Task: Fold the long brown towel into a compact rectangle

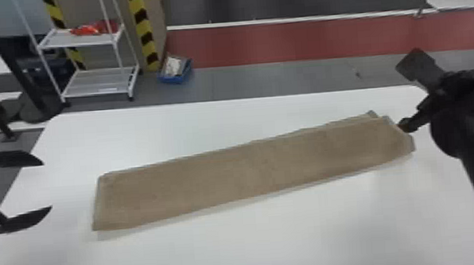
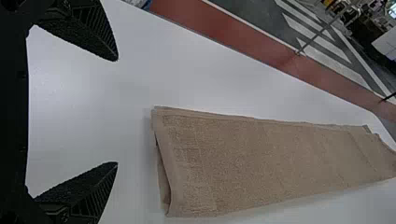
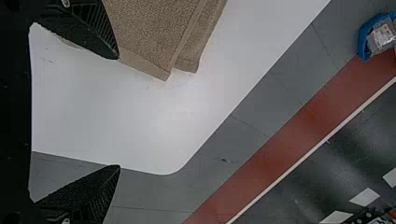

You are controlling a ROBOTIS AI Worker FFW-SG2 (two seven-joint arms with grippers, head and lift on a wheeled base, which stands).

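Two fingers of the left gripper (image 1: 47, 185) are spread apart over the left edge of the white table (image 1: 256, 244), with nothing clamped between them. The brown towel (image 1: 243, 173) is laid flat on the table as a long strip, set at a slant. Its left end is placed nearer the left edge, clear of the left gripper's fingertips; stacked layers are exposed there in the left wrist view. Its right end is directed toward the far right corner, where its layers are offset. The right gripper (image 1: 408, 92) is positioned at that corner, fingers parted, one overlapping the towel's end in the right wrist view; contact cannot be confirmed. Beyond the far edge, a white rack (image 1: 94, 41) is seen, loaded with red items (image 1: 91, 29). A blue bin (image 1: 175, 80) is set on the floor beside it.
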